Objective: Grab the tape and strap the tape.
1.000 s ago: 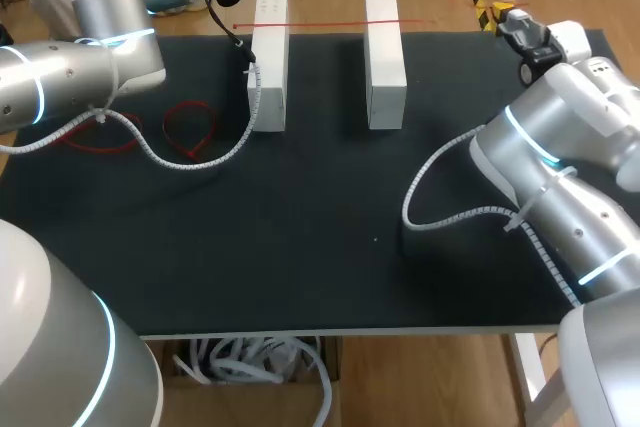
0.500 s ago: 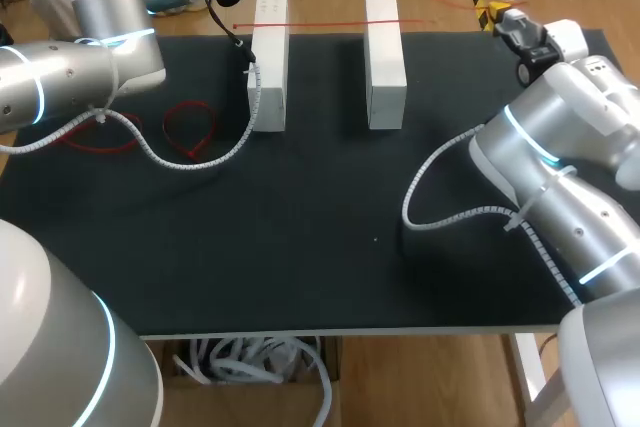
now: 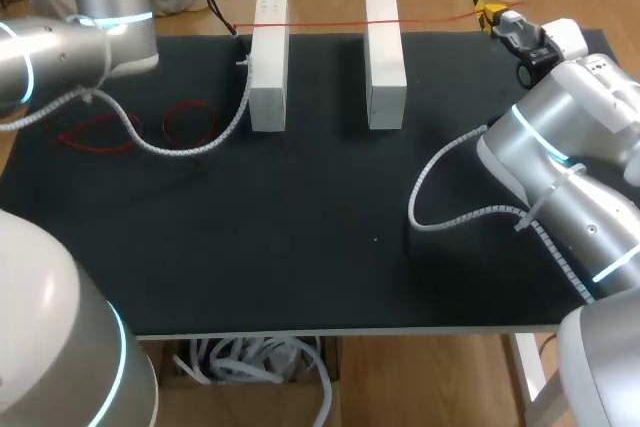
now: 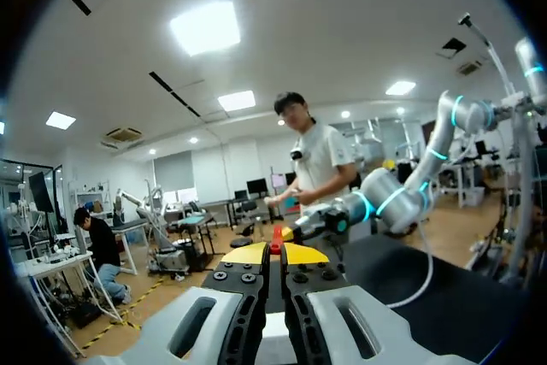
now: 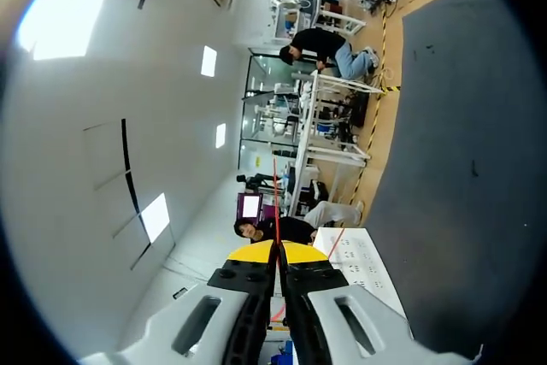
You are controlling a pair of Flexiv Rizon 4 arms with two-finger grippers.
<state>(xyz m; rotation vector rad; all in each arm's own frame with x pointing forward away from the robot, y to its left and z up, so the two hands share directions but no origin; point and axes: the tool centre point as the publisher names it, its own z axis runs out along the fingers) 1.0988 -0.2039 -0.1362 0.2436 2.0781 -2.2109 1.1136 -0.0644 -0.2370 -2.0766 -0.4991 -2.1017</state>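
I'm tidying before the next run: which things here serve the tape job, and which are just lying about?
In the job: red tape, left end effector and right end effector gripping it, two white blocks under it.
Lying about: two red loops left of the blocks.

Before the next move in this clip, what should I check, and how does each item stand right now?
1. Right gripper shut on the red tape: ok, the tape runs out from between its tips.
2. Left gripper shut on tape: ok, red shows between its closed tips.
3. Tape lies across the left white block and the right white block: ok.
4. Tape straight between the blocks: ok.
5. Both grippers hold the same strand: cannot tell.
6. Loose red loops apart from the blocks: ok.
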